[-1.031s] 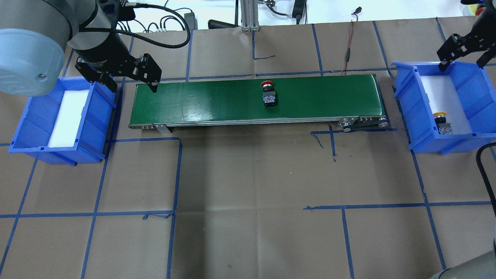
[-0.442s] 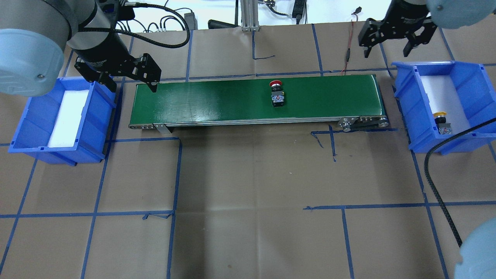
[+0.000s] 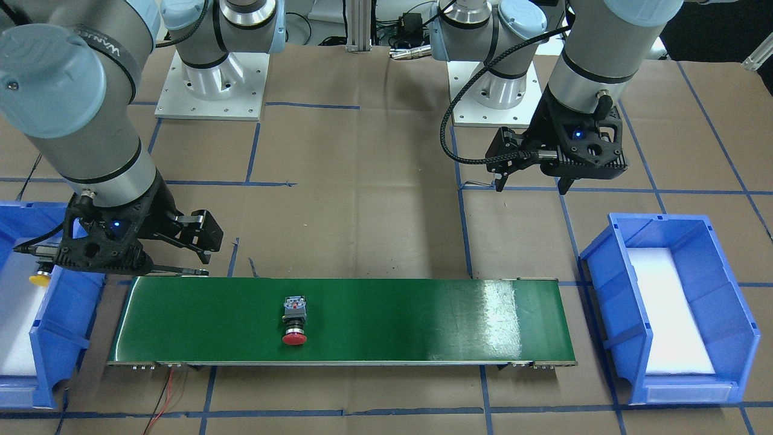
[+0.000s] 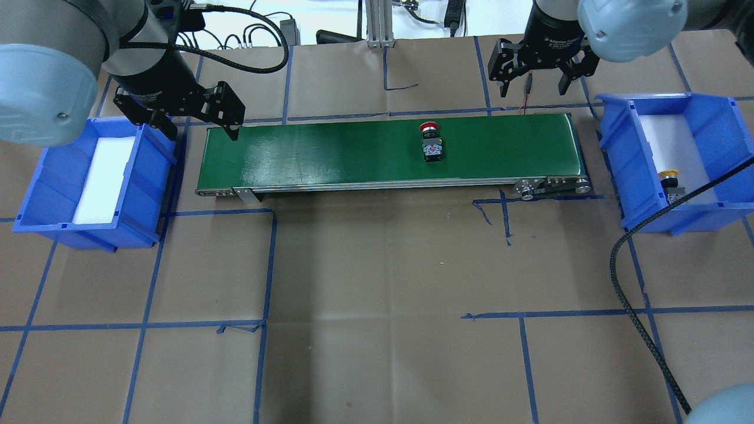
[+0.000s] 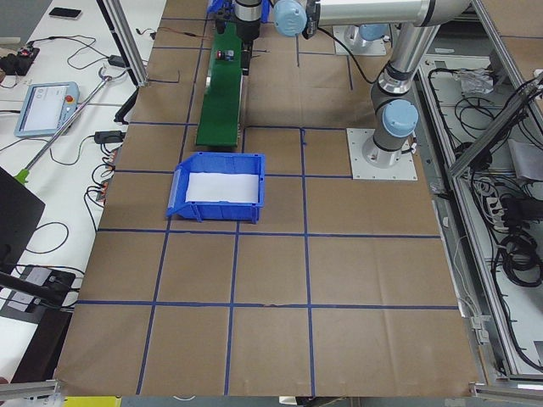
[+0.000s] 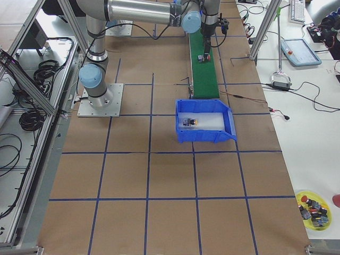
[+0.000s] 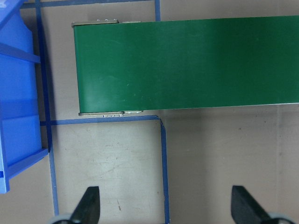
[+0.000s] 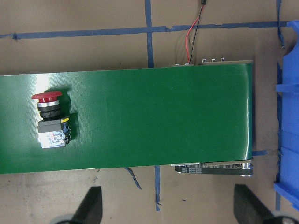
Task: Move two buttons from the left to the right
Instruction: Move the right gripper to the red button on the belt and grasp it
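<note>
The red button (image 4: 431, 143) lies on its side on the green conveyor belt (image 4: 324, 153), right of the middle, cap towards the far edge; the right wrist view has the red button (image 8: 50, 121) at its left. The yellow button (image 4: 671, 185) rests on white foam in the right blue bin (image 4: 624, 153). My right gripper (image 4: 533, 88) hangs open and empty above the belt's right part, apart from the red button. My left gripper (image 4: 201, 129) is open and empty over the table just in front of the belt's left part.
A red and black wire (image 4: 530, 76) runs to the belt's far right corner. The right arm's black cable (image 4: 636, 294) loops over the table's right side. An aluminium post (image 4: 377, 23) and cables stand at the far edge. Brown paper with blue tape lines covers the table.
The red button has travelled rightward along the belt. My right gripper has swung left from over the right bin to above the belt's right part. The left arm has stayed still.
</note>
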